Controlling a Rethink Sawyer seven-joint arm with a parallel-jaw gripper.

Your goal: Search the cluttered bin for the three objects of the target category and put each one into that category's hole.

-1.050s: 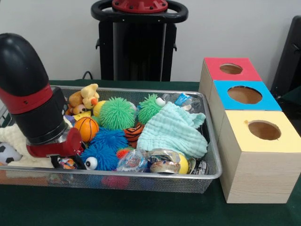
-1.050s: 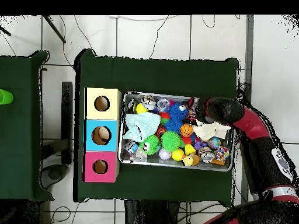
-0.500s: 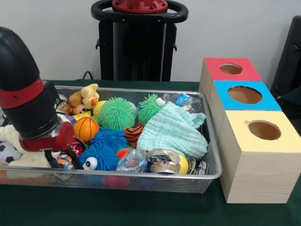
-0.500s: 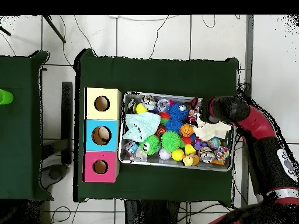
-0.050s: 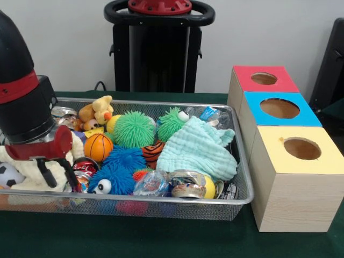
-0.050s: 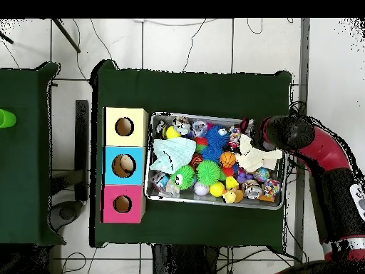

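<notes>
Table (image 5: 161, 242): dark green cloth, bearing my bin and the three boxes
Bin (image 5: 243, 177): wire mesh tray, crowded with toys and wrapped items
Boxes: wooden, in a row beside the bin; yellow-topped box (image 5: 301, 177) nearest the camera in the front view, blue-topped box (image 5: 277, 110) in the middle, red-topped box (image 5: 263, 79) farthest; one round hole in each top
My arm (image 5: 24, 102): black with a red band, over the bin's left end in the front view
Cloth (image 5: 196, 150): mint green, crumpled, at the bin end nearest the boxes
My gripper (image 5: 58, 177): two dark fingers spread apart with nothing between them, tips low over a cream plush toy (image 5: 27, 174)
Spiky balls: green one (image 5: 133, 129) behind blue one (image 5: 124, 158)
Mini basketball (image 5: 99, 147): orange, just right of my gripper
Red can (image 5: 85, 167): beside my right-hand finger in the front view; contact cannot be told
</notes>
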